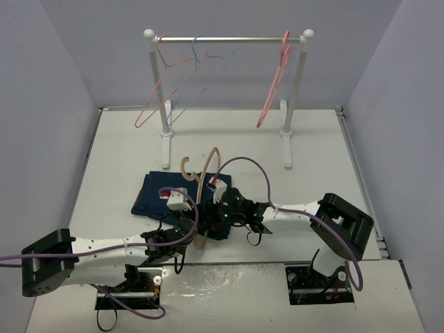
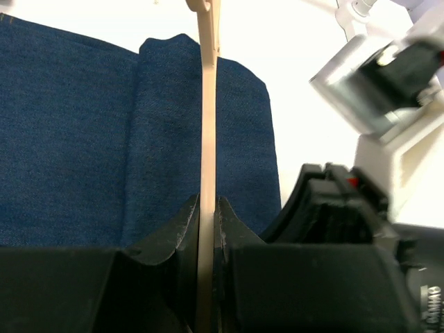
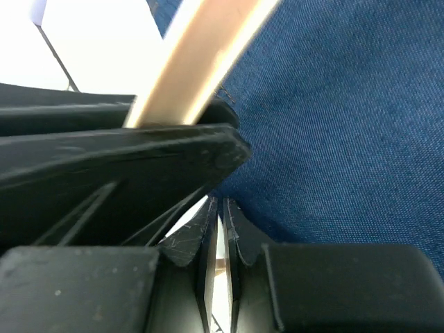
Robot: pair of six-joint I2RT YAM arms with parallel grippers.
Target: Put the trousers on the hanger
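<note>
The dark navy trousers (image 1: 170, 200) lie folded on the table; they also show in the left wrist view (image 2: 83, 139) and the right wrist view (image 3: 347, 118). The tan hanger (image 1: 198, 187) stands tilted over their right part, hook up. My left gripper (image 1: 196, 234) is shut on the hanger's lower bar (image 2: 207, 125), its jaws (image 2: 207, 211) pressed on both sides of it. My right gripper (image 1: 220, 218) sits low at the trousers' near right edge, right beside the left gripper. Its fingertips (image 3: 220, 208) are almost together with bright table and a bit of the hanger showing in the slit. The hanger (image 3: 201, 48) passes just above them.
A white clothes rail (image 1: 225, 40) stands at the back with two thin pink hangers (image 1: 163, 87) (image 1: 274, 87) and a thin light-blue hanger (image 1: 205, 76). The right arm's wrist camera block (image 2: 374, 83) is close on the left gripper's right. Grey walls enclose the table.
</note>
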